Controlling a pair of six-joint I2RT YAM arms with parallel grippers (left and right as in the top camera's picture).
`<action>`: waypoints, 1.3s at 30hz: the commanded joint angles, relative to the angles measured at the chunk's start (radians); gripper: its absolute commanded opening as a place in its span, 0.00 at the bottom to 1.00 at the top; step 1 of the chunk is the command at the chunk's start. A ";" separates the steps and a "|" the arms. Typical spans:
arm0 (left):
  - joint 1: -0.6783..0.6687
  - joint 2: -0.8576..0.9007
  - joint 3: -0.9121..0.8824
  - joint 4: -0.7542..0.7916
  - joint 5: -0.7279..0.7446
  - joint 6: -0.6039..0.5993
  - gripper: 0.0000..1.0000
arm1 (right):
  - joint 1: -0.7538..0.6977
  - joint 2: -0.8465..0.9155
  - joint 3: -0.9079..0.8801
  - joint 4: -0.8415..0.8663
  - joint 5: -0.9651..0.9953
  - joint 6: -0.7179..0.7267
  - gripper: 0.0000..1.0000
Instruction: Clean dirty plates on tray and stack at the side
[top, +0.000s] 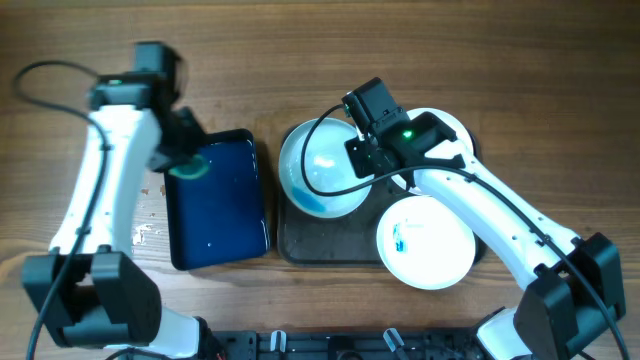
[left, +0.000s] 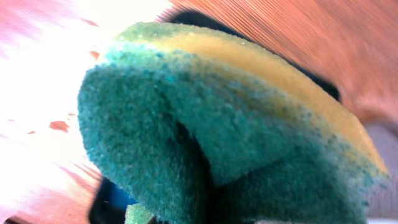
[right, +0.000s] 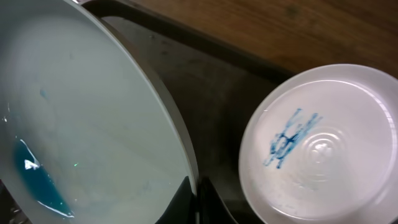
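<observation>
My right gripper (top: 364, 160) is shut on the rim of a white plate (top: 315, 168), which it holds tilted over the left end of the dark tray (top: 330, 245). In the right wrist view the black fingers (right: 189, 202) pinch that rim, and the held plate (right: 81, 124) has a blue patch low on its left. A second plate (top: 425, 240) with a blue smear lies flat on the tray, also seen as the smeared plate (right: 323, 143). A third plate (top: 450, 125) shows partly behind the right arm. My left gripper (top: 185, 165) is shut on a green and yellow sponge (left: 230, 124) over the blue tray.
A smaller glossy dark blue tray (top: 215, 210) lies left of the dark tray. Bare wooden table (top: 500, 60) surrounds both. The sponge fills the left wrist view and hides that gripper's fingers.
</observation>
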 joint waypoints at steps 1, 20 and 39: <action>0.141 -0.024 0.040 -0.014 0.039 0.040 0.04 | 0.002 -0.025 0.091 -0.014 -0.127 0.022 0.04; 0.269 -0.024 0.040 0.021 0.054 0.066 0.04 | 0.331 0.277 0.508 -0.067 0.154 -0.064 0.04; 0.554 -0.024 0.040 0.029 0.153 0.074 0.04 | 0.610 0.277 0.508 0.186 0.787 -0.355 0.04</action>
